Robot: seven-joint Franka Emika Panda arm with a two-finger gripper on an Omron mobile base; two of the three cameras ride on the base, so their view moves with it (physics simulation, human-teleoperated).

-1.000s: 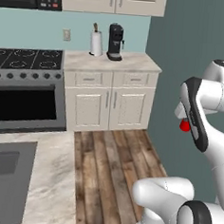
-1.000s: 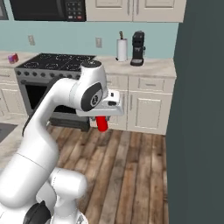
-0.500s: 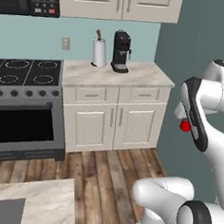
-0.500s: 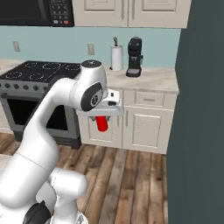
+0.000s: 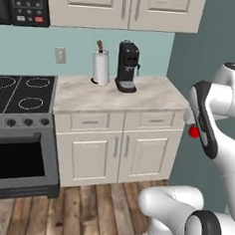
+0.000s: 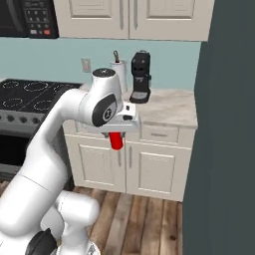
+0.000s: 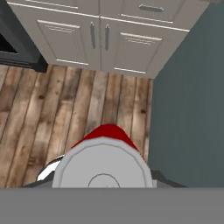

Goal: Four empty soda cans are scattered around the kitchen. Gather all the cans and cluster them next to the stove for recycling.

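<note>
the robot is carrying one red soda can (image 6: 116,141) in its end effector (image 6: 117,133), the jaws closed on the can's upper part so that the red body is hanging below the hand, over the wooden floor (image 7: 65,113) and in front of the white cabinet doors (image 6: 144,169); in the hand view the can's silvery top (image 7: 103,168) is sitting right under the camera with the red body showing behind it. judged from the task, the step in hand is bringing this can to the stove (image 5: 18,131), which is standing to the left of the table (image 5: 116,97) with its black cooktop and white ring burners. to do it well, the arm is needing to keep the can upright and the grip steady while the base is lining up, then to lift it above the edge of the table and set it down on the bare marble strip just beside the stove, left of the paper-towel roll (image 5: 100,66) and the coffee machine (image 5: 127,67), low and gentle so the light empty can is not tipping or rolling. the risk is clipping the table edge or the drawer fronts on the way up. counting what is showing: one soda can, one stove, one paper-towel roll, one coffee machine, one microwave (image 5: 21,2) above the stove, one wall outlet (image 5: 60,55), and no can resting on the table yet.
</note>
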